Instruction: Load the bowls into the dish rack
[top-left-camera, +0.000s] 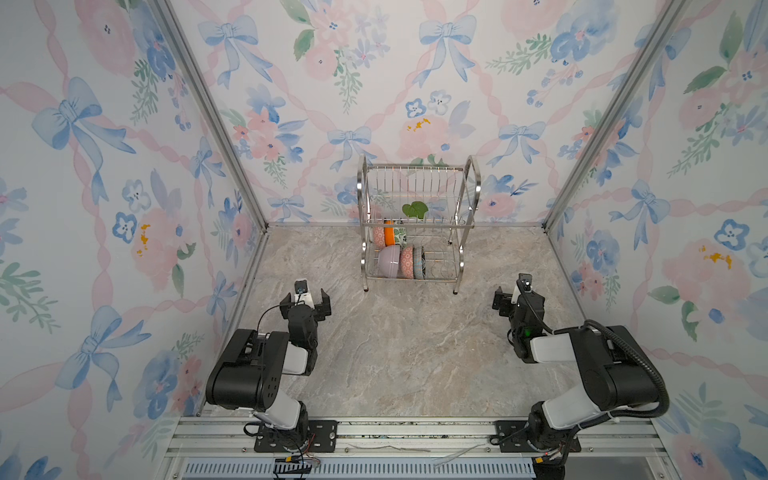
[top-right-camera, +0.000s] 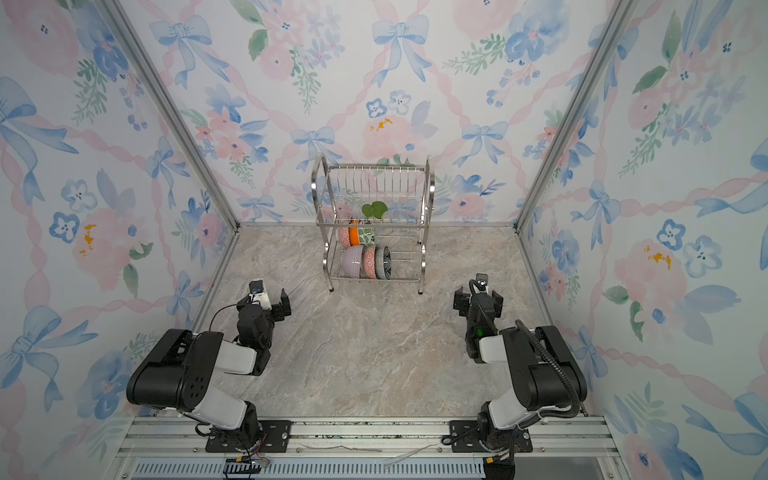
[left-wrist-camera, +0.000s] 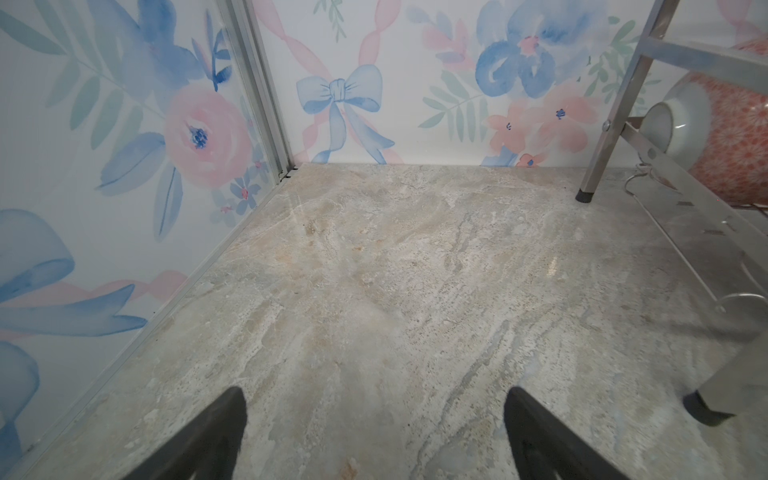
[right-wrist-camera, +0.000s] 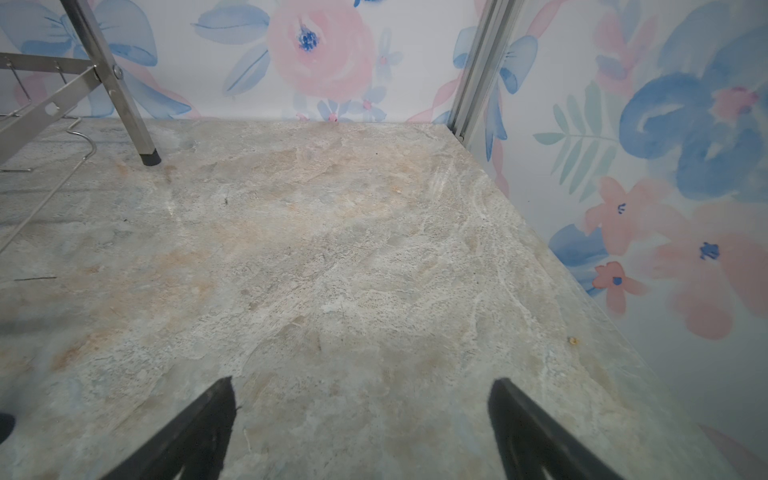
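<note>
Marble tabletop (top-left-camera: 395, 353) with dish rack (top-left-camera: 440, 225), bowls (top-left-camera: 390, 261) partly hidden behind one another.

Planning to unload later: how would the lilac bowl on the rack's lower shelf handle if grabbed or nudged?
The lilac bowl looks smooth and rigid: probably slippery, likely breakable. Standing on edge beside the pink bowl, it might roll or tip.

Dish rack (top-left-camera: 419, 225) stands rear centre on table (top-left-camera: 395, 353), near back wall (top-left-camera: 374, 104); bowls (top-left-camera: 389, 259) in its left half, one row behind another; left gripper (top-left-camera: 305, 299) front-left, right gripper (top-right-camera: 478, 297) front-right, both well apart from it.
</note>
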